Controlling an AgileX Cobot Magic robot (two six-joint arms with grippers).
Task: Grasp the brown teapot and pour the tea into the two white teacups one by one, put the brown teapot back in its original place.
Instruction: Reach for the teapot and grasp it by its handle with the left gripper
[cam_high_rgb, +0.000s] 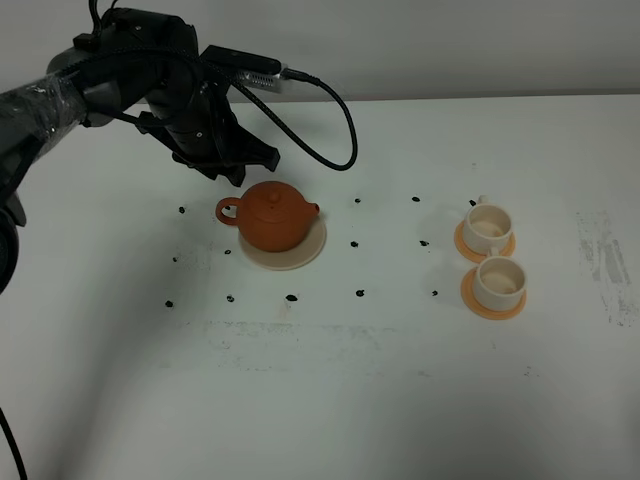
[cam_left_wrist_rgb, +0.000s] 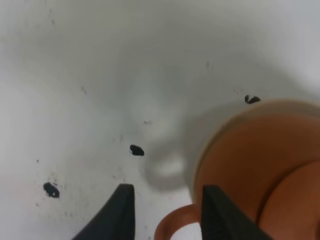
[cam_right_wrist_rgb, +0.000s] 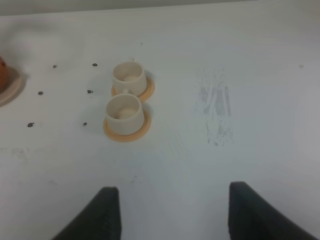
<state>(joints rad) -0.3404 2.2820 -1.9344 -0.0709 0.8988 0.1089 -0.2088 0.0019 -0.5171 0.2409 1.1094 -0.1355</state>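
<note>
- One teapot (cam_high_rgb: 277, 213) sits on one saucer (cam_high_rgb: 303, 258).
- Two cups (cam_high_rgb: 488, 225) (cam_high_rgb: 500, 281) stand on two coasters (cam_high_rgb: 463, 242) (cam_high_rgb: 470, 299).
- Left gripper (cam_left_wrist_rgb: 167, 189) spread above the handle (cam_left_wrist_rgb: 172, 226); right gripper (cam_right_wrist_rgb: 173, 189) spread, empty.

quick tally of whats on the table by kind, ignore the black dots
brown teapot: 1
cream saucer: 1
white teacups: 2
orange coasters: 2
total: 6

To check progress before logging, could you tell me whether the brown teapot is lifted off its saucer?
No, the brown teapot rests on the cream saucer, with no gap showing beneath it.
</note>
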